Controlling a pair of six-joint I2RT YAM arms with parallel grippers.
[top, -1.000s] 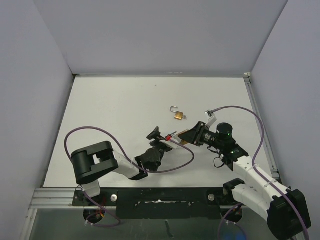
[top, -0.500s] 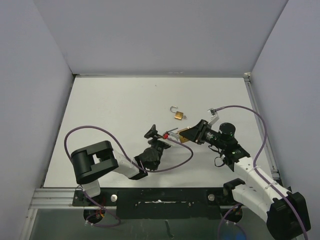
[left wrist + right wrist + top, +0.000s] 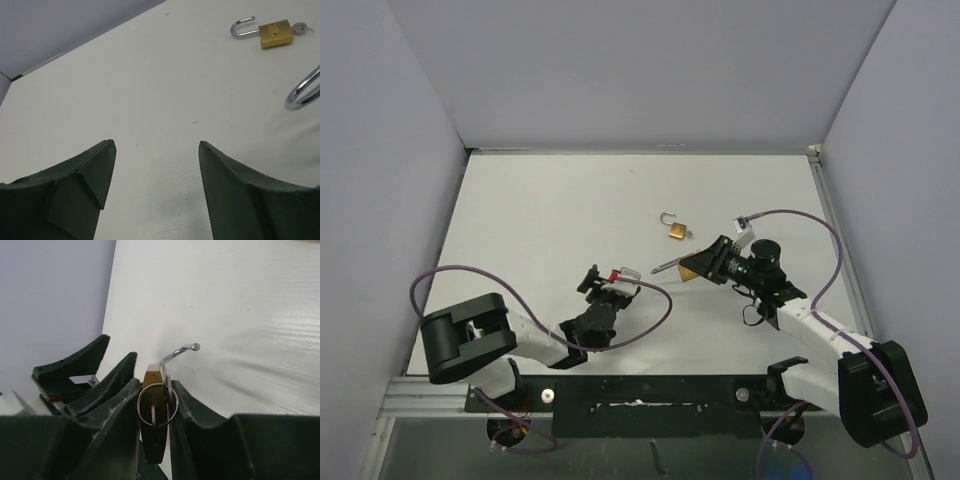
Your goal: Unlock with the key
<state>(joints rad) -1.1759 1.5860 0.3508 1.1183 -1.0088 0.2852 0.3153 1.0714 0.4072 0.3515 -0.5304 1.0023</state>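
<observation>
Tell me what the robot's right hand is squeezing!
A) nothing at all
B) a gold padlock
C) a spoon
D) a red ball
B: the right gripper is shut on a gold padlock, pinched between its two fingers, with the silver shackle poking out in front.

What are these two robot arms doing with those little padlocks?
The right gripper is clamped on a brass padlock. Its shackle is swung open, and a key ring hangs against its body. The left gripper hovers nearby, open and empty. A second padlock lies farther back on the table, also open, with a key in it.
</observation>
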